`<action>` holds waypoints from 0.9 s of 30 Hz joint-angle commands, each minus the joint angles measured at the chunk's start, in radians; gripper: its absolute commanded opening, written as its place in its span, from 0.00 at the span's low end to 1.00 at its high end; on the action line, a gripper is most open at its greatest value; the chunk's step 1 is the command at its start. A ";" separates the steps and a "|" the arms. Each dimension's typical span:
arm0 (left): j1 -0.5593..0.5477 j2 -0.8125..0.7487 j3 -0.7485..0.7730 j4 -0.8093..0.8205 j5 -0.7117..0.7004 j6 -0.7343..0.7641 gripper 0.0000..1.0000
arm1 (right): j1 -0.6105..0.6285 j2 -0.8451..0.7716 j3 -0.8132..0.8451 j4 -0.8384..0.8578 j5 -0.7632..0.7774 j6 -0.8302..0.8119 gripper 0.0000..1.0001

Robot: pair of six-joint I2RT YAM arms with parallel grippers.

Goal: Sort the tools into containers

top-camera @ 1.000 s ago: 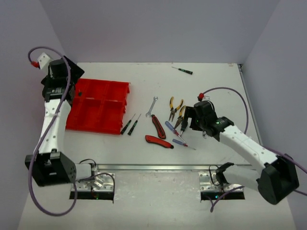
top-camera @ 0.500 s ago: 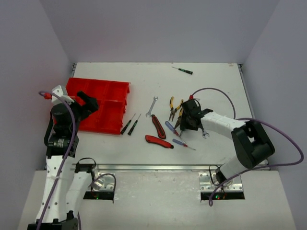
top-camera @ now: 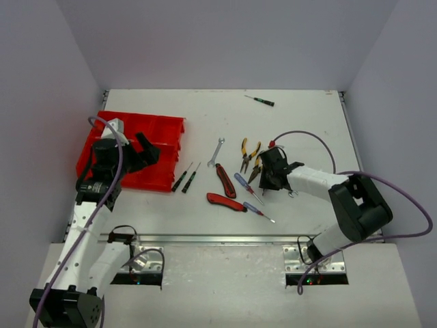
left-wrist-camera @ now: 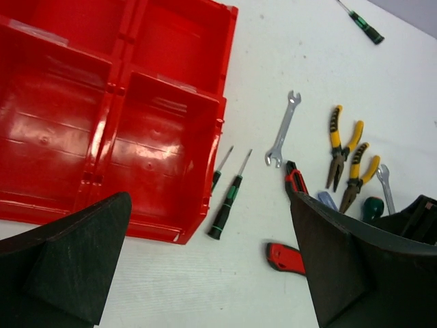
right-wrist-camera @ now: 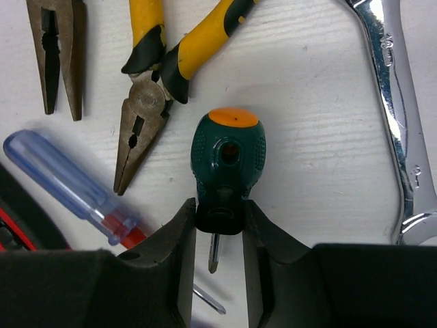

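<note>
Right gripper (right-wrist-camera: 220,222): jaws drawn narrow, clamped on the black collar of a stubby green screwdriver (right-wrist-camera: 227,160) with an orange cap, its bit pointing back toward the wrist. The tool seems to lie on the white table (right-wrist-camera: 307,137), though contact is hard to judge. Just beside it: yellow-handled pliers (right-wrist-camera: 164,61), blue-handled screwdriver (right-wrist-camera: 61,174), silver wrench (right-wrist-camera: 399,123). Left gripper (left-wrist-camera: 210,198): jaws spread wide, holding nothing, above the near right corner of the red tray (left-wrist-camera: 222,109). On the table between tray and pliers: two green-black screwdrivers (left-wrist-camera: 225,205), second wrench (left-wrist-camera: 282,133), two red-black utility knives (top-camera: 225,180). Lone screwdriver (top-camera: 259,100), well apart, near the far edge.
</note>
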 commanded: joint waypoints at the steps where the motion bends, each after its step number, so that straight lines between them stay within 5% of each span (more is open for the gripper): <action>1: -0.010 0.003 0.004 0.082 0.198 -0.016 1.00 | 0.006 -0.147 -0.015 0.005 0.029 -0.067 0.07; 6: -0.132 0.071 -0.080 0.378 0.427 -0.208 1.00 | 0.015 -0.422 -0.059 0.094 -0.221 -0.277 0.05; 11: -0.433 0.205 -0.099 0.745 0.380 -0.371 1.00 | 0.019 -0.586 -0.100 0.190 -0.722 -0.342 0.04; 17: -0.642 0.364 -0.018 0.899 0.327 -0.405 0.98 | 0.023 -0.701 -0.125 0.288 -1.003 -0.255 0.03; 23: -0.724 0.454 0.027 0.963 0.353 -0.400 0.80 | 0.023 -0.728 -0.117 0.296 -1.023 -0.243 0.03; 25: -0.733 0.467 0.027 0.960 0.352 -0.403 0.61 | 0.023 -0.731 -0.115 0.294 -1.021 -0.246 0.03; 27: -0.742 0.475 0.024 0.963 0.358 -0.405 0.54 | 0.022 -0.733 -0.116 0.301 -1.000 -0.241 0.03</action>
